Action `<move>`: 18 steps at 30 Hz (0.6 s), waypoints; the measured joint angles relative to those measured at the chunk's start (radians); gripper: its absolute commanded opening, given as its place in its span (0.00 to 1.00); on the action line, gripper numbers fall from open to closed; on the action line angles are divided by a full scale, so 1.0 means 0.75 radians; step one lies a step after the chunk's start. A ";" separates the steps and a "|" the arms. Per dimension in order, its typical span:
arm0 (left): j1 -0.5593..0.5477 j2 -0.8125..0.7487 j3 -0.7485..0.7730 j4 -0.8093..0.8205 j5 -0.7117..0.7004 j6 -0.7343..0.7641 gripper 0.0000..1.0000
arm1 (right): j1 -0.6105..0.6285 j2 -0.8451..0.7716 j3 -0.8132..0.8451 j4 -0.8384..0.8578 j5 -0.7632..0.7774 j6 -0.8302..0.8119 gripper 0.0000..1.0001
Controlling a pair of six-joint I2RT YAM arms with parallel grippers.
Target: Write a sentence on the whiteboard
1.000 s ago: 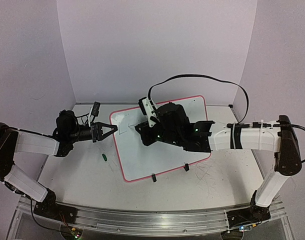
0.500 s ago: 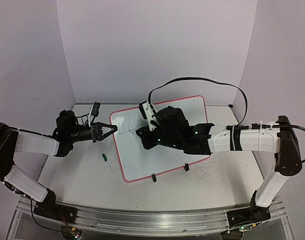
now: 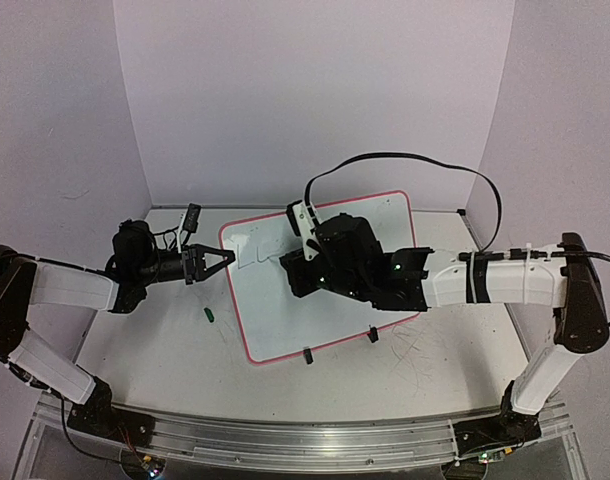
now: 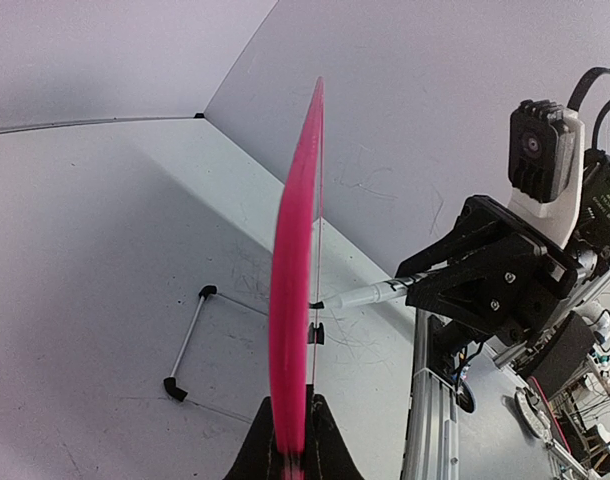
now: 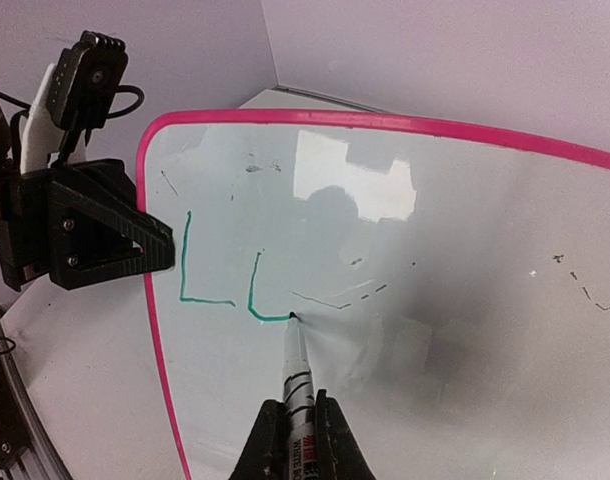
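Whiteboard (image 3: 285, 325) rim in clamped left gripper (image 3: 229, 258)

Pale lilac walls close me in on three sides: a back wall (image 3: 315, 90), a left wall (image 3: 45, 120) and a right wall (image 3: 575, 110). I work over a white table (image 3: 155, 350), scuffed with grey scribbles (image 3: 420, 350). A metal rail (image 3: 305, 440) runs along its near edge. The light is soft and even.

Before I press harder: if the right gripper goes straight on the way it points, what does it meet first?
The whiteboard: the marker in the right gripper already has its tip on the board face, at the end of the second green stroke.
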 measured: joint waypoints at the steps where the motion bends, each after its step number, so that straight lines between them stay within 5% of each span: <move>1: 0.000 0.000 0.004 -0.004 0.000 0.000 0.00 | 0.000 0.000 0.000 0.000 0.001 0.000 0.00; 18: -0.001 0.000 0.013 -0.020 0.004 0.002 0.00 | -0.010 0.005 0.034 0.000 0.011 -0.011 0.00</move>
